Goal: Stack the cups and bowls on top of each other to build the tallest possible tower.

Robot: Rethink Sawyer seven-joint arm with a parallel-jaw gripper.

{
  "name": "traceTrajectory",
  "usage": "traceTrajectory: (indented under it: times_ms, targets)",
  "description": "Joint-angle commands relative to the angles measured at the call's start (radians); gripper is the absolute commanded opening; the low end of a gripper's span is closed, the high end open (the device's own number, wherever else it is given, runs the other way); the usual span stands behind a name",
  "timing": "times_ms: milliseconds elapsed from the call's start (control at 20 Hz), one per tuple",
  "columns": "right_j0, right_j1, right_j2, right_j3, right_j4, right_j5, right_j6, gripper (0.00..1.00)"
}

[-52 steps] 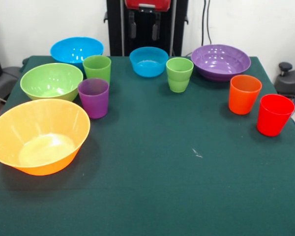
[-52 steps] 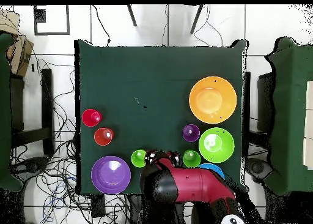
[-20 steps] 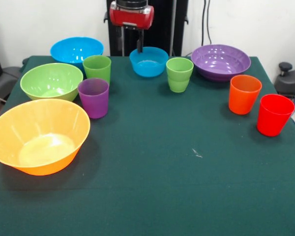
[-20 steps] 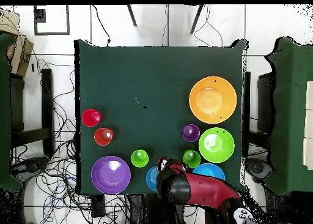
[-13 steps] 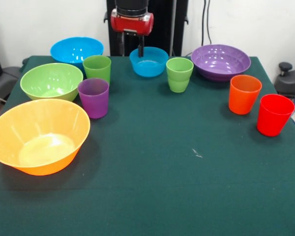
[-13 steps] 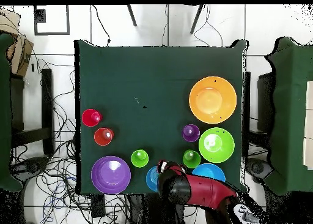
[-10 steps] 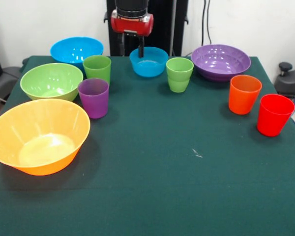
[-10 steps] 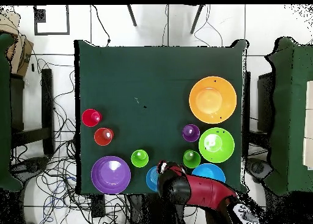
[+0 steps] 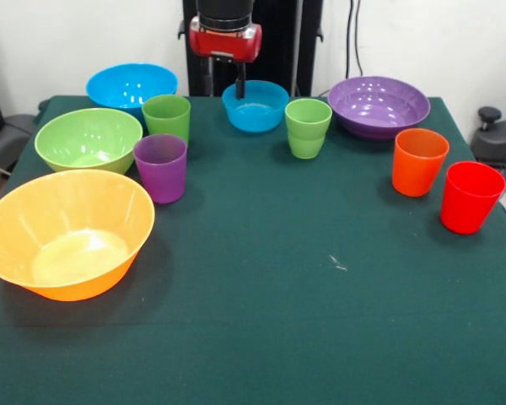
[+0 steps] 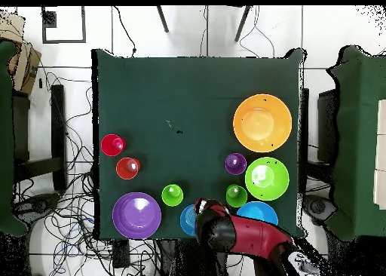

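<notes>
While nothing is stacked yet, I read the table off both views like this.

Gripper: my gripper [image 9: 225, 80] hangs at the far edge of the table, over the far rim of the small blue bowl [image 9: 255, 106]. One dark finger [image 9: 239, 83] reaches down to that rim and another shows behind it to the left; I cannot tell how wide they stand or whether they grip anything.
Arm: from overhead, the red arm [image 10: 245, 235] covers most of that bowl.
Small blue bowl: upright, between the two green cups.
Green cups: one [image 9: 166, 117] just beside the purple cup [image 9: 160, 168]; the other [image 9: 308, 127] stands between the small blue bowl and the purple bowl [image 9: 379, 105].
Big blue bowl: [image 9: 131, 86] at the far corner, behind the green bowl [image 9: 88, 139].
Orange bowl: [image 9: 66, 234] nearest the camera in the front view, open side up, just beside the purple cup and the green bowl.
Orange cup and red cup: [image 9: 419, 161] and [image 9: 471, 197], near each other, well apart from the orange bowl.
Table: green cloth [image 9: 304, 312], bare across the middle and near side.
</notes>
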Motion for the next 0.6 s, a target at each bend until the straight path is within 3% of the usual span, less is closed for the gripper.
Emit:
traceTrajectory:
  times_ms: [50, 350, 600]
  targets:
    - [0.027, -0.015, 0.037, -0.111, 0.051, 0.061, 0.115, 1.0]
    - [0.056, -0.036, 0.021, -0.125, 0.055, 0.085, 0.099, 1.0]
    - [-0.039, -0.032, 0.104, -0.156, 0.01, 0.11, 0.012, 1.0]
